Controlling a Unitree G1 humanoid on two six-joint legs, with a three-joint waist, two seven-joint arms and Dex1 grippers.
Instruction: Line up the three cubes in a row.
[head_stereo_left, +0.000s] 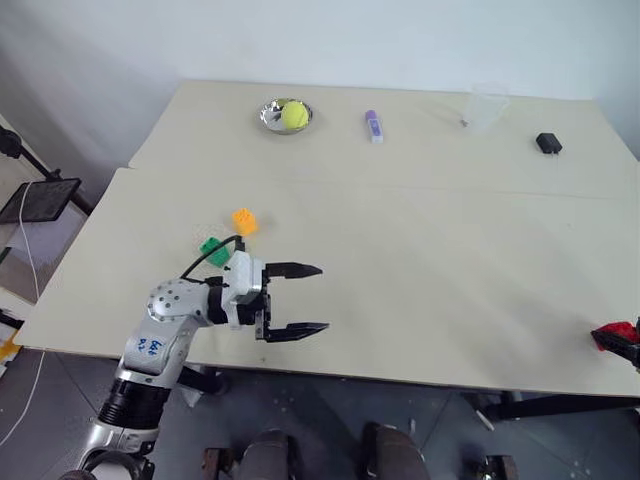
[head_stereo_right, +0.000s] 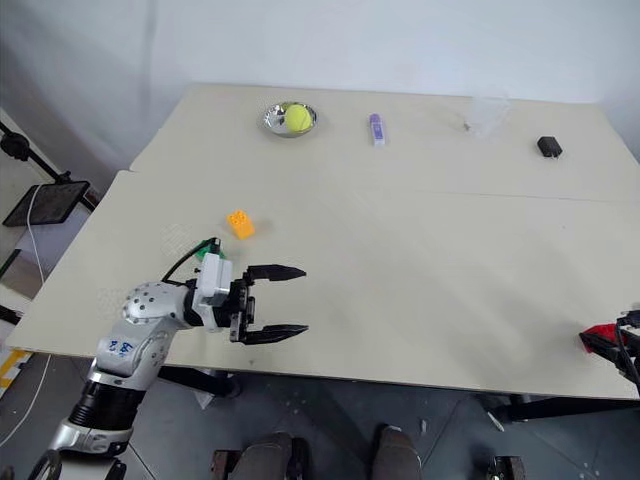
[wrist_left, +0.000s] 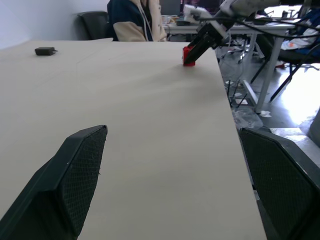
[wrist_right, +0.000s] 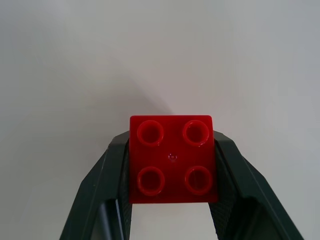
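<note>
Red cube (wrist_right: 173, 158) tight between right end effector (wrist_right: 172, 165) fingers; left end effector (head_stereo_left: 305, 299) wide apart, empty.

Orange cube (head_stereo_right: 240, 223), studs up, sits on the desk (head_stereo_right: 420, 250) left of centre, turned a bit askew. Green cube (head_stereo_left: 213, 249) lies just beside it, nearer the front edge, partly hidden. Red cube (wrist_right: 173, 158), four round studs on top, is way off at the desk's right front edge, pinched between the right gripper (wrist_right: 170, 200) fingers.
</note>
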